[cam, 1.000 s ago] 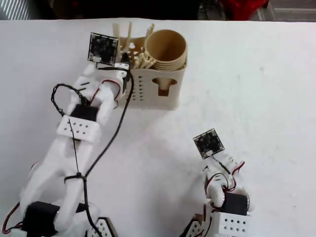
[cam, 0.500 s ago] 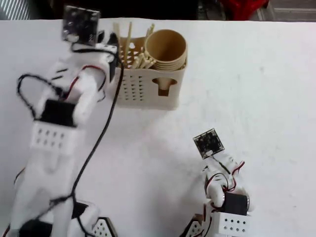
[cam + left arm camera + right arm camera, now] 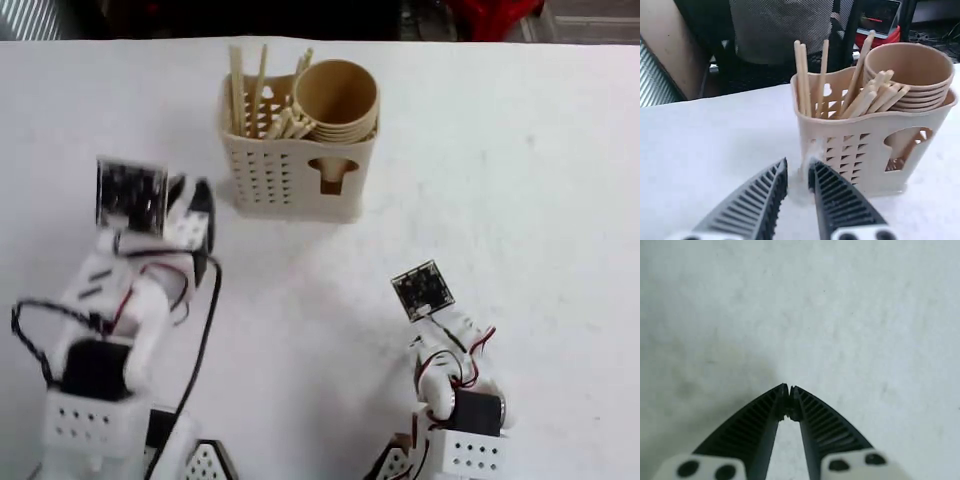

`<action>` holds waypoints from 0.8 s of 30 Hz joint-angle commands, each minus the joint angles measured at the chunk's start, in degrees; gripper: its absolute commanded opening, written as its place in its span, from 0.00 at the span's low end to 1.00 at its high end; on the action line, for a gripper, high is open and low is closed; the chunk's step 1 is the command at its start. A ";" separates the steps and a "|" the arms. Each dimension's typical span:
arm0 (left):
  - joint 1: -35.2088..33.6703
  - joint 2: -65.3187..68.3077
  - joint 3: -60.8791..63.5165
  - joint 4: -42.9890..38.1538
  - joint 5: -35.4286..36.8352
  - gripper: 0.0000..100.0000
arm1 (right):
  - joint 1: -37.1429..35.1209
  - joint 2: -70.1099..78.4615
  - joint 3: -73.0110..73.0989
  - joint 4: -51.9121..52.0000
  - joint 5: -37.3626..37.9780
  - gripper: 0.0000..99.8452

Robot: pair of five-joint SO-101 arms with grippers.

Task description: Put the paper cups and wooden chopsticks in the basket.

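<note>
Facing basket (image 3: 865,150), left end effector (image 3: 797,167) (tips parted); right end effector (image 3: 790,388) pinched.

Basket (image 3: 300,180) stands at far middle of table (image 3: 520,150). Inside it: stacked paper cups (image 3: 338,100) on the right, wooden chopsticks (image 3: 250,85) upright and leaning on the left. Left gripper (image 3: 188,200) near basket's front-left corner, not touching. Right gripper (image 3: 789,389) over bare table.

White table (image 3: 540,200) runs across the high view beneath a dark strip at top | cream perforated basket (image 3: 285,185) stands upright on it, upper centre
</note>
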 commanded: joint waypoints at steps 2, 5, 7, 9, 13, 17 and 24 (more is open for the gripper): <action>-7.08 -16.22 22.68 -12.66 0.44 0.09 | 0.04 -0.40 0.35 0.04 -0.44 0.02; -10.51 -23.60 34.99 -19.60 0.44 0.09 | 0.04 -0.40 0.35 0.13 -0.35 0.02; -12.97 -28.44 40.70 -22.07 0.44 0.09 | 0.04 -0.40 0.35 0.40 -0.35 0.02; -14.81 -32.84 44.13 -22.24 0.44 0.09 | 0.04 -0.40 0.35 0.40 -0.35 0.02; -16.48 -36.09 43.78 -14.15 0.44 0.09 | -0.04 -0.40 0.35 0.48 -0.26 0.02; -16.40 -35.12 43.87 0.53 0.35 0.09 | -0.04 -0.40 0.35 0.48 -0.26 0.02; -16.57 -34.77 43.87 25.49 0.62 0.09 | -0.04 -0.40 0.35 0.48 -0.26 0.02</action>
